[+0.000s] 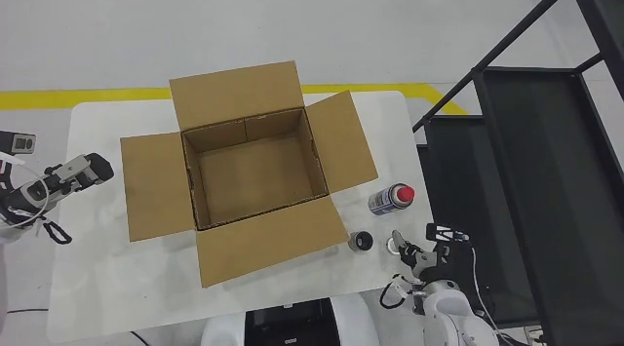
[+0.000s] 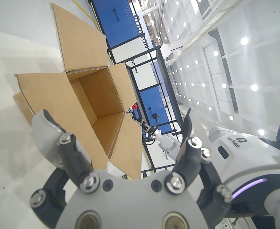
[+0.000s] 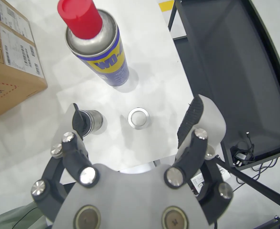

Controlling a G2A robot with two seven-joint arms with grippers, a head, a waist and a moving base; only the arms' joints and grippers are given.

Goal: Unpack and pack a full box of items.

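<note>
top view. cardboard box: stood mid-way on the white table, all four flaps folded out, floor bare. spray can: upright, just off the box's right flap. small metal cylinder: near the box's front right corner, apart from the can. left gripper: well apart from the box, beyond its left flap. right gripper: past the cylinder, on the side away from the box.

left wrist view. the left gripper's fingers were spread wide with nothing between them. beyond them i saw into the box's open mouth: plain cardboard, no contents.

right wrist view. right gripper spread and empty, hung over a metal ring that lay just beside the cylinder. the can stood farther on, nearer the box. black rack: beyond the table edge, away from the box.

status. i judged the unpacking done as far as i could see, with three pieces out. the packing was not yet begun, and all three had to go back into the box.
</note>
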